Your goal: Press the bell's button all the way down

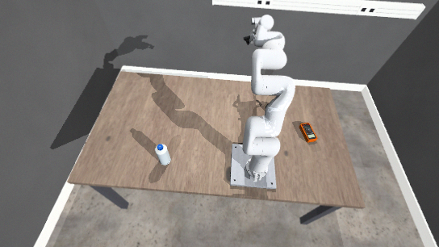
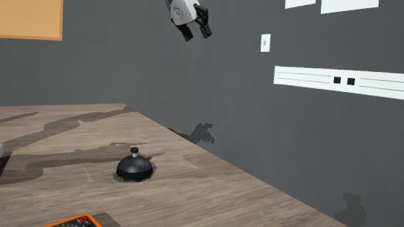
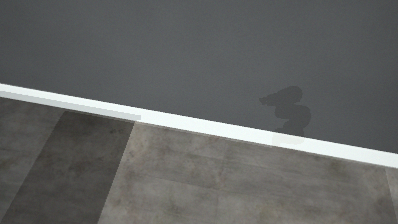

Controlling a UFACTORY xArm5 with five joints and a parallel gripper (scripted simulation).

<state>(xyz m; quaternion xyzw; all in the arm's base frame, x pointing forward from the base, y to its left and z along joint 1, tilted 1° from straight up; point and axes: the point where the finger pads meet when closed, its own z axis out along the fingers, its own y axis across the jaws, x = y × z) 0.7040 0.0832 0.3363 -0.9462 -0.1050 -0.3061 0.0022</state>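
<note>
A black dome bell with a small black button on top stands on the wooden table, not far from its back edge. In the top view the arm hides the bell. My gripper is open and empty. It hangs high above the table, far above the bell and beyond it toward the dark wall. In the top view it shows as a small dark tip at the top of the raised arm. The wrist view shows only the wall and the floor, with no fingers and no bell.
A white bottle with a blue cap stands at the table's front left. An orange multimeter lies at the right and also shows in the exterior view. The arm's base plate sits at the front edge.
</note>
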